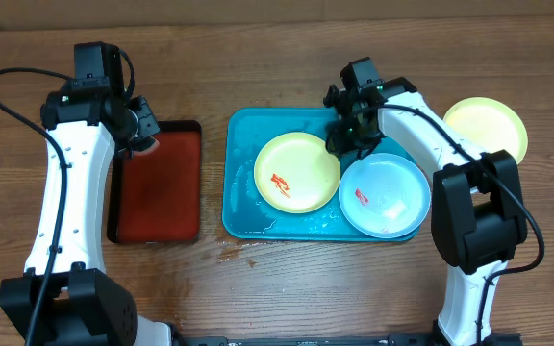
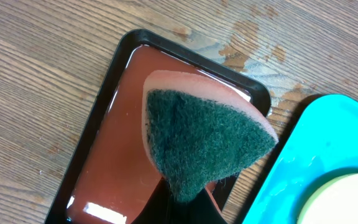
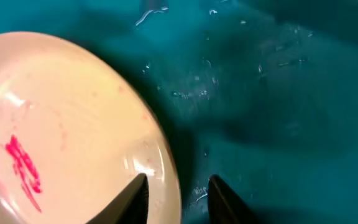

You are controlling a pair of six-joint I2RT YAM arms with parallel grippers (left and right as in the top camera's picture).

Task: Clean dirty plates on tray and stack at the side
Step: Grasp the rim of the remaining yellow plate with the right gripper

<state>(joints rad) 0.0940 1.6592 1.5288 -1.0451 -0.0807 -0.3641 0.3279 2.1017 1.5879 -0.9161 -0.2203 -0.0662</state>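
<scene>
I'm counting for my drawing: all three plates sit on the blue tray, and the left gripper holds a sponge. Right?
No. The overhead view shows only two on the blue tray: a yellow-green plate and a blue-white plate. The third plate lies on the table beside it. The left gripper holds the sponge.

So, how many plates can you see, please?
3: one yellow plate on the tray's left, a blue plate on its right, another yellow plate on the table, right of the tray.
</scene>
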